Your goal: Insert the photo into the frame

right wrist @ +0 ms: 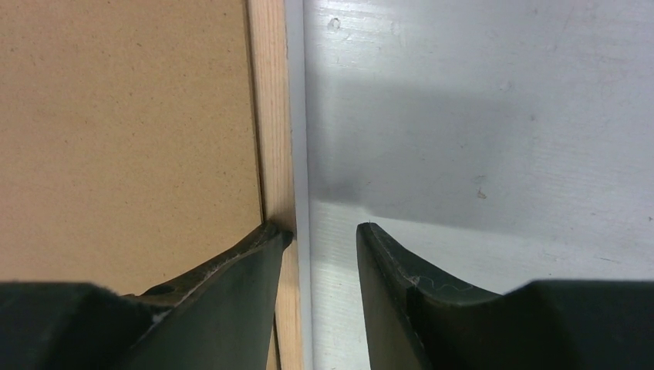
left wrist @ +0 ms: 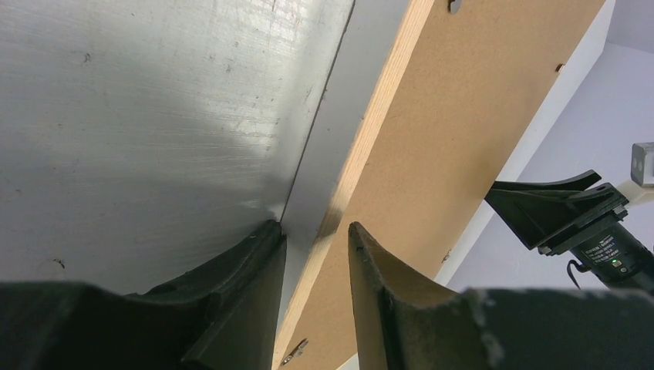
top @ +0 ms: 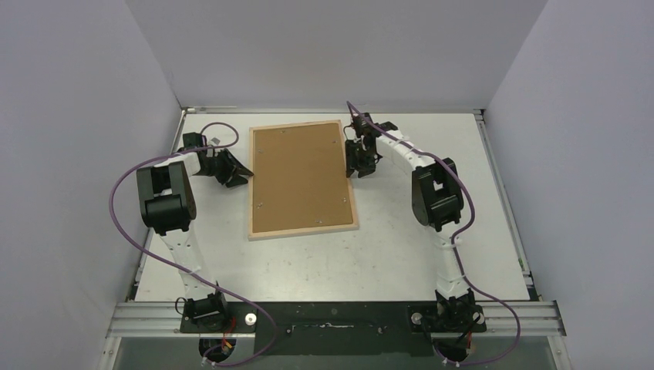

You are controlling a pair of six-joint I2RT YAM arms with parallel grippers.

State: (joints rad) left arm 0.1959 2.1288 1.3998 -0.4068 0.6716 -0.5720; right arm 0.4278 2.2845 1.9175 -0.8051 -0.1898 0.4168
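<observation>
- You see the frame (top: pixel 305 230) lying flat at the middle of the tabletop (top: pixel 324 266), a little toward the far side. Its brown back faces up, so its front is hidden from you.
- The brown board (top: pixel 299 173) sits inside the wood rim and fills the whole opening.
- Your left pincer (top: pixel 235 171) is at the frame's left long edge, about midway along. In the left wrist view, one fingertip (left wrist: pixel 270 231) meets the line where the frame's white side reaches the tabletop. The other tip lies over the brown board, just past the wood rim.
- The white side and the wood rim fill the space between those two tips. You cannot tell whether the jaws are pinching the rim or only straddling it.
- Your right pincer (top: pixel 359 165) is at the opposite long edge, also about midway along. In the right wrist view, its inner fingertip (right wrist: pixel 274 235) rests on the wood rim beside the board.
- Its outer fingertip hangs over bare tabletop, clear of the frame's white side. These jaws stand apart and clamp nothing.
- The two pincers face each other across the frame's width.
</observation>
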